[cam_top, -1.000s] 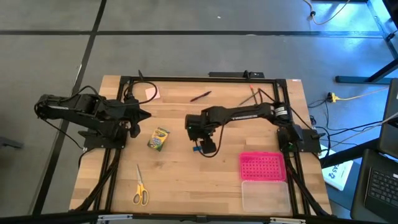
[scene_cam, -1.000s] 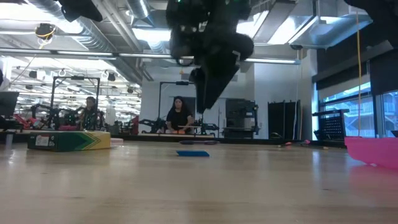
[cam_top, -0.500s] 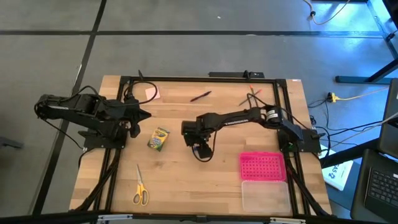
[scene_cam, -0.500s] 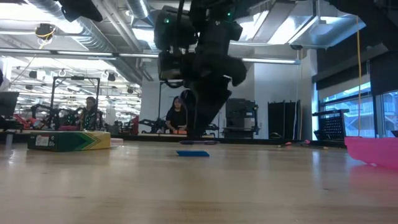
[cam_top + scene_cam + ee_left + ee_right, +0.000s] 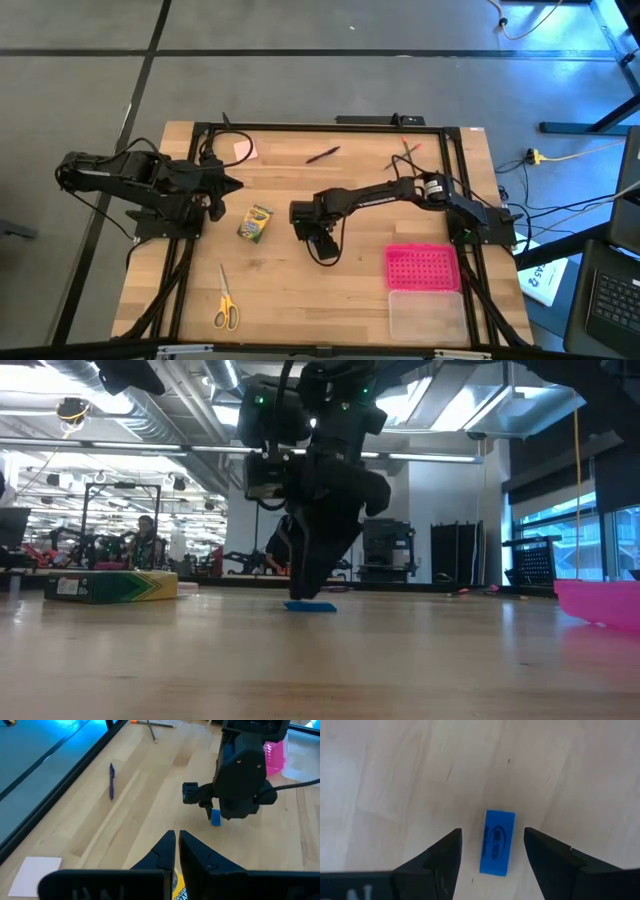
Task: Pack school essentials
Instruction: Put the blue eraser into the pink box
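Both arms are matte black throughout, built of boxy jointed links. The left end effector [image 5: 176, 851] has two tapered, wedge-shaped black fingers. The right end effector [image 5: 492, 854] has two broad black fingers with angled inner faces. Its wrist housing carries small green indicator lights and a looping black cable.

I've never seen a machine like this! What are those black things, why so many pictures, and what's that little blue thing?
They are two robot arms at a wooden table. One camera looks from above, one from table height, and one rides on each wrist. The right end effector is open, its fingers either side of a blue eraser lying flat; nothing is held. The left end effector waits, shut and empty. Also there: crayon box, scissors, pen, sticky-note pad and a pink lid.
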Tool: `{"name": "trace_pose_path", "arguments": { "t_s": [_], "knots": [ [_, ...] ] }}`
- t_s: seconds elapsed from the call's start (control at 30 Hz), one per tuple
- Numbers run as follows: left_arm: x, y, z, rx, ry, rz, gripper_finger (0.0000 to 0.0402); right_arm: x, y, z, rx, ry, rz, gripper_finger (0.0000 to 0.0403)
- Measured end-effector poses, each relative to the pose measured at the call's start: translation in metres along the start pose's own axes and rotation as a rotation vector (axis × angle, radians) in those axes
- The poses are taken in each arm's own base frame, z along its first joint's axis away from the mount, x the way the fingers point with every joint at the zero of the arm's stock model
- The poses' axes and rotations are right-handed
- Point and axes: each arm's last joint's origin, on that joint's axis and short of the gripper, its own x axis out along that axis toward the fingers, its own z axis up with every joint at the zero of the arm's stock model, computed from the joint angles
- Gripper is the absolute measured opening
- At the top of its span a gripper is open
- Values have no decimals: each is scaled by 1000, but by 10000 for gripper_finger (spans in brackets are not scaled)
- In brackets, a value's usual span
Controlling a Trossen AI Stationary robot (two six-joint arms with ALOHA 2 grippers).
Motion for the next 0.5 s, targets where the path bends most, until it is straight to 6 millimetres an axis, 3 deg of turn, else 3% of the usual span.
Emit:
{"name": "trace_pose_path", "arguments": {
  "t_s": [0.5],
  "knots": [
    [0,0,0,-1,-1,0,18,16,0,0,72,19,-39,216]
  ]
}}
